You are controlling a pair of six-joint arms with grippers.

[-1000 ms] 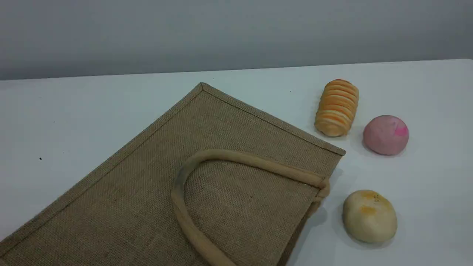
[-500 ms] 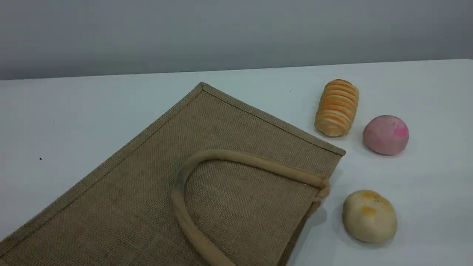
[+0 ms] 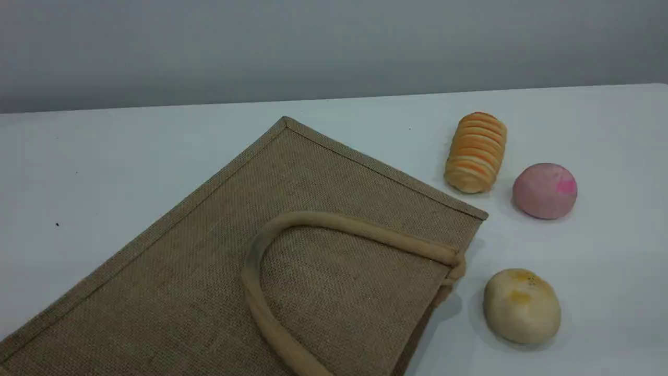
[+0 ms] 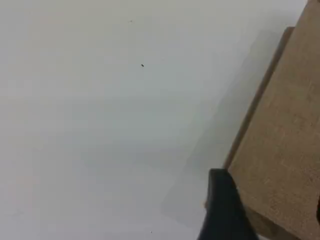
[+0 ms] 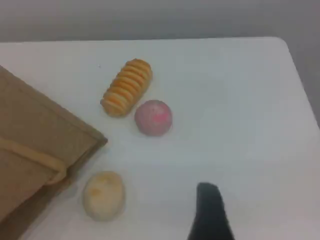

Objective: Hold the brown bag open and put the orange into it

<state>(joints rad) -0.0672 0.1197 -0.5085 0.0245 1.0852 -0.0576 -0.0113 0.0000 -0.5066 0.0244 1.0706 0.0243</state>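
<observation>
The brown bag (image 3: pixel 198 261) lies flat on the white table, its mouth edge toward the right, and one beige handle (image 3: pixel 339 224) rests on top of it. The orange is out of view in every frame. Neither arm appears in the scene view. In the left wrist view my left gripper (image 4: pixel 270 200) hovers over the bag's bound edge (image 4: pixel 250 120), open, one dark fingertip (image 4: pixel 220 195) showing. In the right wrist view my right gripper (image 5: pixel 260 220) hangs open and empty above bare table, right of the bag's corner (image 5: pixel 35 145), with one fingertip (image 5: pixel 209 205) visible.
Right of the bag lie an orange-and-cream ridged bread roll (image 3: pixel 476 151), a pink ball (image 3: pixel 545 190) and a cream bun (image 3: pixel 522 305). The same roll (image 5: pixel 126 87), pink ball (image 5: pixel 153 117) and bun (image 5: pixel 104 195) show in the right wrist view. The table's right edge (image 5: pixel 300 75) is close.
</observation>
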